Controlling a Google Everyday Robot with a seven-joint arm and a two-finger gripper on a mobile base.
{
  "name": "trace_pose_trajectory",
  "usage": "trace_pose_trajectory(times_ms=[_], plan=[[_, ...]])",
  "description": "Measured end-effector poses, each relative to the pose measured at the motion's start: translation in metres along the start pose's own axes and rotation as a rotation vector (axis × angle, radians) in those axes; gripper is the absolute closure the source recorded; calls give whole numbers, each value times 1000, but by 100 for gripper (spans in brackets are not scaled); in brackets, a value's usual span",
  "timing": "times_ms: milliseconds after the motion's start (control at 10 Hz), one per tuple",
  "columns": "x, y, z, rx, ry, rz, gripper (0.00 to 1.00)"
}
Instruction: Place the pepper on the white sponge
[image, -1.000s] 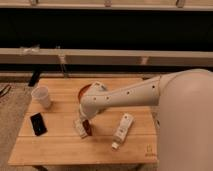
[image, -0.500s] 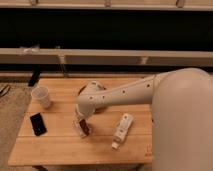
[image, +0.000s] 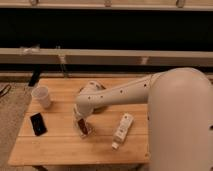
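The small dark red pepper (image: 84, 128) lies on top of the whitish sponge (image: 78, 125), left of the middle of the wooden table (image: 60, 145). My gripper (image: 80, 118) points down right over them, at the end of the white arm that reaches in from the right. It touches or nearly touches the far end of the pepper. Part of the sponge is hidden under the gripper and the pepper.
A white bottle (image: 122, 130) lies to the right of the sponge. A white paper cup (image: 41, 96) stands at the back left. A flat black object (image: 37, 123) lies at the left. My arm (image: 115, 95) covers the back middle of the table.
The arm's wrist has shifted a little to the left. The gripper stays over the sponge, and the pepper has moved a little left with it.
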Motion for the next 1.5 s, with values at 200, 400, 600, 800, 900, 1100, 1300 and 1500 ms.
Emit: trace_pose_trajectory(times_ms=[200,400,600,800,900,1100,1300,1500], plan=[[0,1,3,-1,-3,3,60],[-2,3,5,-3,-11,8,40],[-4,5,5,-4,-19,10,21],[-5,7,4,-4,-21,12,20],[-5,8,4,-5,-21,13,20],[-4,9,4,-6,-19,16,20],[-3,9,3,-5,-18,18,20],[-1,12,2,-5,-14,28,20]])
